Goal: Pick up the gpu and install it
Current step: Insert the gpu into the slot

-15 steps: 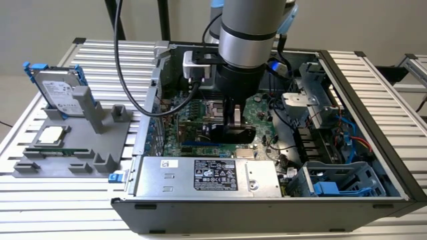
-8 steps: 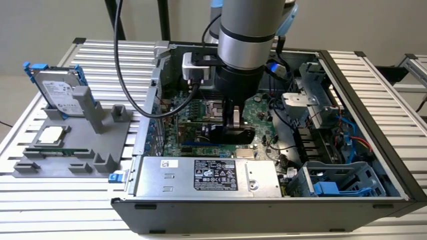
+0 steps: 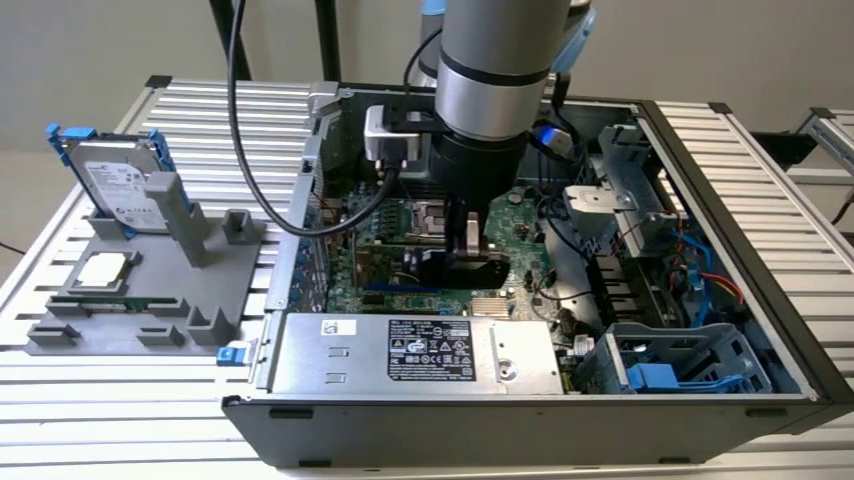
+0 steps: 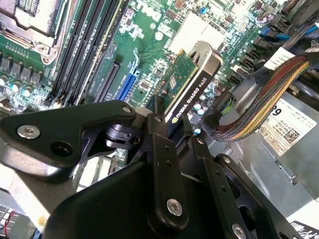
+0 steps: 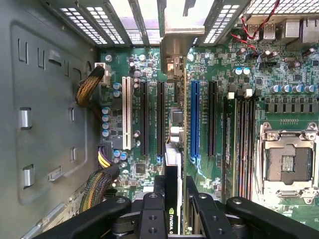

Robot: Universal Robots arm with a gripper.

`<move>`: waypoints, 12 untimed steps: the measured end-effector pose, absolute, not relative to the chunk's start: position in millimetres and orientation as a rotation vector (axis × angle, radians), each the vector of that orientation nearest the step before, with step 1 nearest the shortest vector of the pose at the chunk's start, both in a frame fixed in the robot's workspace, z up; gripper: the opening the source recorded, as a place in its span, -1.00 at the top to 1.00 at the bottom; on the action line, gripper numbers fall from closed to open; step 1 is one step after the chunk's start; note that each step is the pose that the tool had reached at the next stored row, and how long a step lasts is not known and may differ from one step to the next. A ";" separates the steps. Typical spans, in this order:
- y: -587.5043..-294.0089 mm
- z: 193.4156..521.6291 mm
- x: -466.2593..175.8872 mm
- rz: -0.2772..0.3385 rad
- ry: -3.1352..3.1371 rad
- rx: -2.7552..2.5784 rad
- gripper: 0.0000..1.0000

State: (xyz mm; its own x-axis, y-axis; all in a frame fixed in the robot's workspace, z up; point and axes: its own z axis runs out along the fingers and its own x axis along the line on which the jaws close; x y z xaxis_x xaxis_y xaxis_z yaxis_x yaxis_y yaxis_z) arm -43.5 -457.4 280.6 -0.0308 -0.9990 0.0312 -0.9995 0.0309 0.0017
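Gripper (image 5: 174, 201) clamped on gpu (image 5: 173, 164), card on edge, long axis along motherboard (image 5: 219, 64) slots

Silver cylindrical arm (image 3: 491, 70) with black band, blue joint cap (image 3: 577, 35) behind, black wrist below. White box (image 3: 387, 133) clamped at wrist, black cable (image 3: 247, 150) looping from it. Matte black hand (image 4: 169, 134) in second wrist view: flat linked bars, rounded corners, silver screws (image 4: 174, 207) at pivots.
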 end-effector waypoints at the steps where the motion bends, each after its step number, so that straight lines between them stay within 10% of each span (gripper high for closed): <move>1: -457.4 279.7 -43.6 0.032 -2.238 2.170 1.00; 12: -455.5 271.4 -49.7 0.032 -2.239 2.170 1.00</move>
State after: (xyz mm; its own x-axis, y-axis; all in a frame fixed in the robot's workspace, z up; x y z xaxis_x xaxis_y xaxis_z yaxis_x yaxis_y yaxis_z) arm -49.7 -455.5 271.4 -0.0314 -0.9990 0.0311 -0.9995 0.0314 0.0018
